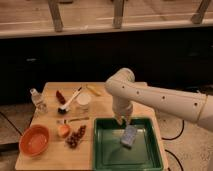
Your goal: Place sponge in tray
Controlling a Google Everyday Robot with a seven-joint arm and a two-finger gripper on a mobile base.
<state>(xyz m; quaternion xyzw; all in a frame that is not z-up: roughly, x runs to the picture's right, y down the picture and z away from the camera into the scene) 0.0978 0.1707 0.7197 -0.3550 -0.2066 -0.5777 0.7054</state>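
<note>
The sponge [129, 136] is seen inside the tray [106, 151], near its centre. The gripper [122, 121] is held just at the sponge's 12 o'clock; it does not grip the sponge. Only withdrawal is judged left.

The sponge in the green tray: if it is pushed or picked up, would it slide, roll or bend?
The sponge looks like a small soft block, so probably light and squashy. Boxy, lying in the tray just below the gripper, it would likely slide, not roll.
</note>
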